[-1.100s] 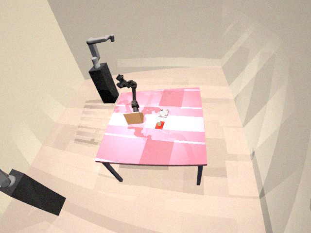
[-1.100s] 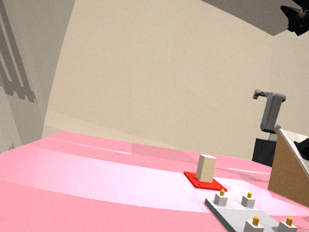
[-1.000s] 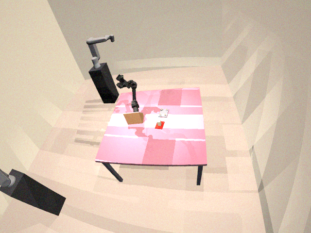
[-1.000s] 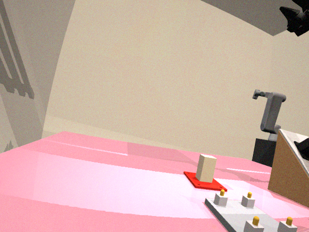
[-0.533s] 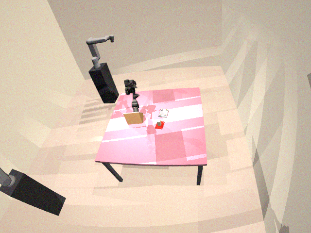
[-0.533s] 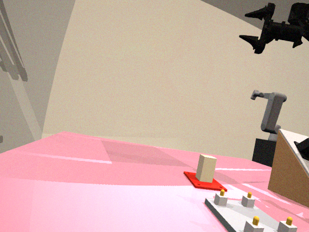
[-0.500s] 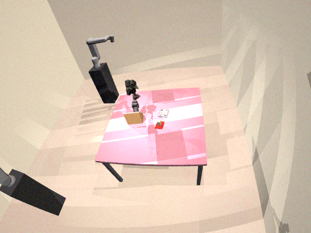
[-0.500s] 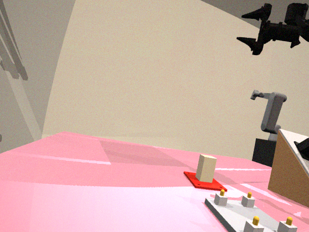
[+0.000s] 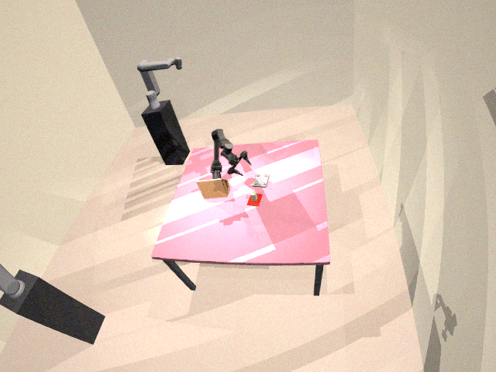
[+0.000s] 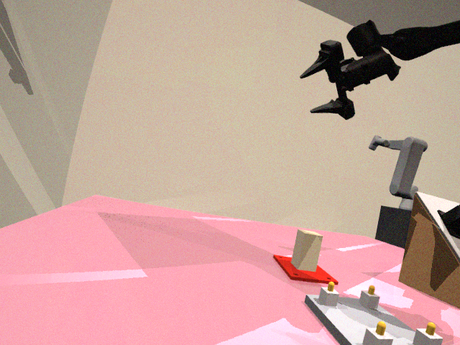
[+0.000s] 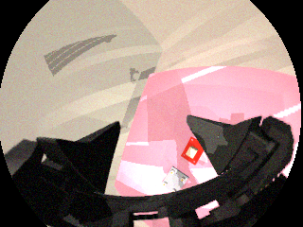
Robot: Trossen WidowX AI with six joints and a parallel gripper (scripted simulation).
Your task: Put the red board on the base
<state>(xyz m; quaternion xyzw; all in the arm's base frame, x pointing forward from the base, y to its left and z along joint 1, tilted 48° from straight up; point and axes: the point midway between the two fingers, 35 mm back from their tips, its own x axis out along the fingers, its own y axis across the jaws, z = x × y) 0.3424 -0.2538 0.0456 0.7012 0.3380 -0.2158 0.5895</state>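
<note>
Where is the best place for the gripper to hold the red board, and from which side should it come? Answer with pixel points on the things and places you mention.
Probably by the upright pale handle (image 9: pixel 253 196) (image 10: pixel 307 250) (image 11: pixel 191 151), from above, fingers on two opposite side faces: it stands tall mid-board, while the red board (image 9: pixel 252 202) (image 10: pixel 302 275) (image 11: pixel 187 157) lies thin and flat.

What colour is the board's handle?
The handle is cream, clearest in the exterior view.

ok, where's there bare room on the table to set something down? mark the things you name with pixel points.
Widest patch: between the red board (image 9: pixel 257 202) (image 10: pixel 282 264) (image 11: pixel 186 152) and the table's (image 9: pixel 180 244) (image 10: pixel 111 237) (image 11: pixel 166 95) long near edge in the top view. Crowded: the strip between board, grey base (image 9: pixel 261 180) (image 10: pixel 356 315) (image 11: pixel 175 179) and wooden block (image 9: pixel 211 189) (image 10: pixel 420 256), jaws (image 9: pixel 246 169) (image 10: pixel 305 94) overhead.
</note>
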